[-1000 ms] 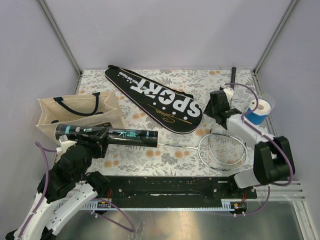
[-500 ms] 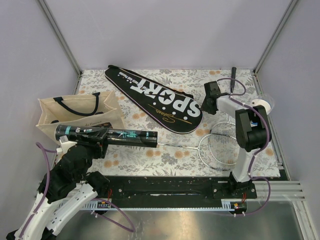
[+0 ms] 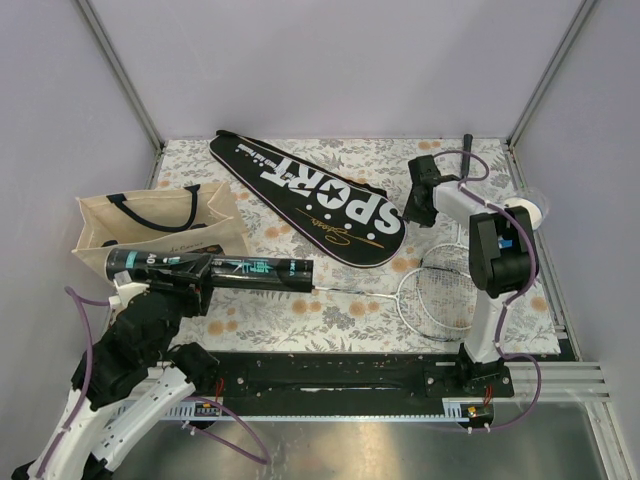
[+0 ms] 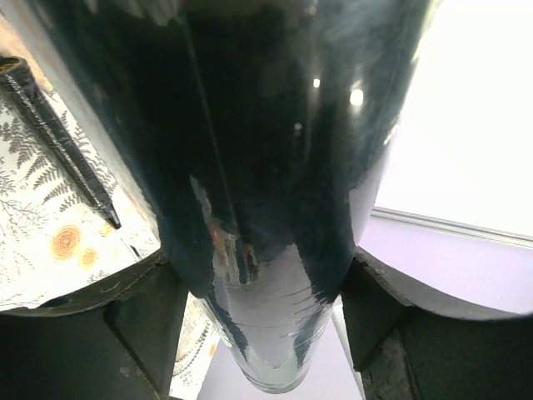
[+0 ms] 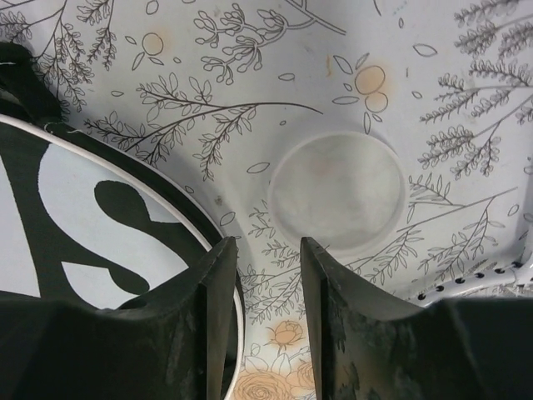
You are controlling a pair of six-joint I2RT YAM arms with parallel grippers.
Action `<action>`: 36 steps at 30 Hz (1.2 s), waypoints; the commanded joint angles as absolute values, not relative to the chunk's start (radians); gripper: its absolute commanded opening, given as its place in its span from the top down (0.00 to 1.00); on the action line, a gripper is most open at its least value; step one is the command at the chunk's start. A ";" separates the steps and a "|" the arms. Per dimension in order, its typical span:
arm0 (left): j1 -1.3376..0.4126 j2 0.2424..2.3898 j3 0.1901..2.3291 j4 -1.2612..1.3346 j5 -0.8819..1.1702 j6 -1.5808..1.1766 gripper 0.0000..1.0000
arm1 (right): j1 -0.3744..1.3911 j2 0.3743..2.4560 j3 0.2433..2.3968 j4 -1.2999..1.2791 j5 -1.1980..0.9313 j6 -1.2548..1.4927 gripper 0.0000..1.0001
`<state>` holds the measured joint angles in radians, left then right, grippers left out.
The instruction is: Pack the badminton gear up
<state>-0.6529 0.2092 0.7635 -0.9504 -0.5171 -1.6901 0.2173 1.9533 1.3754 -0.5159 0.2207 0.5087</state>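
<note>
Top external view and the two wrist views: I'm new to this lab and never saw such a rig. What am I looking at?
Two robot arms are bolted at the near edge of a flowered table. The top picture looks down from above and behind them; each wrist picture comes from a camera on one arm, looking past its own two-finger tool. On the table lie a black cover lettered SPORT, a silver racket and a beige tote bag. The left tool is clamped on a long black tube, which fills its wrist picture. The right tool holds nothing; its fingers stand slightly apart above the table beside the cover's edge.
</note>
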 commanded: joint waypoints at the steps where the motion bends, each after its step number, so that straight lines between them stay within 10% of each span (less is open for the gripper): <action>1: -0.655 0.189 0.845 -0.902 -0.548 -1.671 0.78 | 0.209 1.988 1.462 -0.551 0.157 0.338 0.53; 36: -0.655 0.193 0.945 -1.002 -0.620 -1.710 0.78 | 0.169 2.040 1.671 -0.762 0.116 0.460 0.63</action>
<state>-0.6529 0.1677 0.9115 -1.0634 -0.5915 -1.7054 0.1890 2.1086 1.6455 -0.8089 0.0200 0.2733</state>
